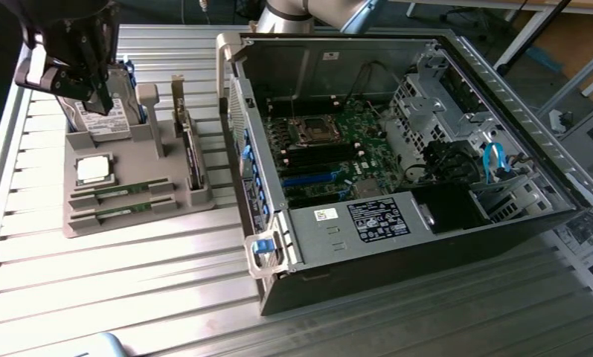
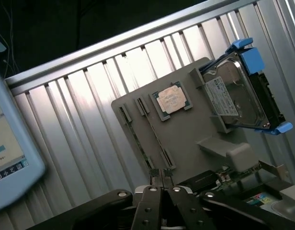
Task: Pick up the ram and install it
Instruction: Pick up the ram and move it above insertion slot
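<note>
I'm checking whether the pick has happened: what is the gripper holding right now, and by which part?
Nothing. The gripper is shut, its fingertips together with nothing between them. Both ram sticks lie in the gray holder.

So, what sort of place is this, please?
Probably a robotics lab's PC-assembly bench: an open computer case, a grey fixture holding ram sticks and a hard drive, a ribbed metal table.

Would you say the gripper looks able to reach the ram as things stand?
Probably yes: both ram sticks lie uncovered in the holder, nothing above them. The gripper hangs near the hard drive, jaws shut.
</note>
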### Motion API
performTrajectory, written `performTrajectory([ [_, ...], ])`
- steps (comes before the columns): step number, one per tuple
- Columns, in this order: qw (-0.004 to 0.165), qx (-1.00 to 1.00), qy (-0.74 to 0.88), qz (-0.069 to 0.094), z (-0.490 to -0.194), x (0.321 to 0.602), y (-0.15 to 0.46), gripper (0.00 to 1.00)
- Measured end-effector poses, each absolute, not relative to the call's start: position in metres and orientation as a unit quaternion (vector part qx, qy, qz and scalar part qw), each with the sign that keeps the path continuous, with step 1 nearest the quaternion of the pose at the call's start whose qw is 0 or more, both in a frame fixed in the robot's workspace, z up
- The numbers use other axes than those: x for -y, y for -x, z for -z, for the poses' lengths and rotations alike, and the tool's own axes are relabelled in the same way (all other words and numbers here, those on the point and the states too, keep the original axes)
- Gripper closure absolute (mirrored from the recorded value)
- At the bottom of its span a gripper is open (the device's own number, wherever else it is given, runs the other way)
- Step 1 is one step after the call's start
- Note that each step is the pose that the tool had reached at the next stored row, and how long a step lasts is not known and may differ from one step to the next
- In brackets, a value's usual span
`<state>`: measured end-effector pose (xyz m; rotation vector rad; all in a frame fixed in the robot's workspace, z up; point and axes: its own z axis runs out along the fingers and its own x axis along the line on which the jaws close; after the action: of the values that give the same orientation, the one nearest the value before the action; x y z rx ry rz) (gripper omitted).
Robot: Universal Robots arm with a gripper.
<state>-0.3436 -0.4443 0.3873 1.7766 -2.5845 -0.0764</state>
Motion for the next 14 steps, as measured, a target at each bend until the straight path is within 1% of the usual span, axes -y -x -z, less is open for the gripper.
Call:
performTrajectory([
  [14,0.004,0.787,-0.617,0.024,-0.3872,0.4443,0.3435,0.89],
])
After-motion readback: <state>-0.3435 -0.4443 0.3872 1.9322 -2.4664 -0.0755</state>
